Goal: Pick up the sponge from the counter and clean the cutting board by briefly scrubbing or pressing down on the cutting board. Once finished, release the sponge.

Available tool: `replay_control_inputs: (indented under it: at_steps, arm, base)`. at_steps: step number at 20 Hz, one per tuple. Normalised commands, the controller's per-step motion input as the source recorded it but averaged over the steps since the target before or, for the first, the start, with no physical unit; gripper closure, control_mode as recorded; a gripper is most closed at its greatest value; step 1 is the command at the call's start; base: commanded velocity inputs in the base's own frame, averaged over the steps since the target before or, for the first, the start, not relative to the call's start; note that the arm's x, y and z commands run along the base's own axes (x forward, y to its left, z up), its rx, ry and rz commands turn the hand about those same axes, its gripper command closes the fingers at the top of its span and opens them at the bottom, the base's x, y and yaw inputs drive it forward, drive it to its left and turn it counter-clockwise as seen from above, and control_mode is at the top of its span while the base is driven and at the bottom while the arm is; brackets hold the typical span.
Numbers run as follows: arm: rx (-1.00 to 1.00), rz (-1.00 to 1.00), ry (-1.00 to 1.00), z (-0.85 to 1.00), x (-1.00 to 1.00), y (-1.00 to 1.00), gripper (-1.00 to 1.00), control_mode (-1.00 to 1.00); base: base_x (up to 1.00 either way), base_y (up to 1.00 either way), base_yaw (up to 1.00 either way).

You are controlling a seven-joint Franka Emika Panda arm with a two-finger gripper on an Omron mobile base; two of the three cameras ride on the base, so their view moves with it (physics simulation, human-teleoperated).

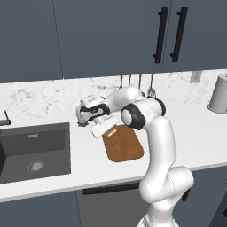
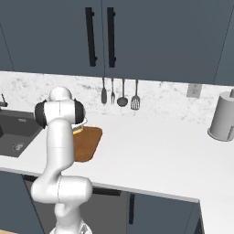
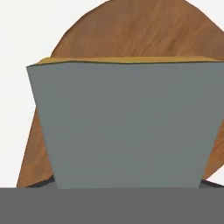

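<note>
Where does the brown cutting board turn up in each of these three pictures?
Left base view: cutting board at centre, right of the sink.
Right base view: left of centre, partly behind the arm.
Hand view: behind the grey sponge, upper half.
Shared landmark: the white counter.

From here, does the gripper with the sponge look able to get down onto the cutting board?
Probably yes. The gripper holds the sponge at the cutting board's far end, and nothing lies between them.
</note>
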Motion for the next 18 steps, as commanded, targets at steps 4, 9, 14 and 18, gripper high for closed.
replay_control_inputs:
  at_steps: [4,9,14,18]
  arm:
    - [-0.15,0.00,0.06,-0.93,-0.04,0.00,1.00,-1.00]
    - [-0.01,0.00,0.01,-0.18,0.00,-0.19,1.00,-1.00]
    - [0.00,0.00,0.10,0.00,-0.15,-0.75,1.00,-1.00]
    - [0.00,0.00,0.04,0.00,-0.26,-0.79,1.00,-1.00]
  base:
    - [0.00,0.00,0.00]
    - [0.00,0.00,0.00]
    - [0.00,0.00,0.00]
    - [0.00,0.00,0.00]
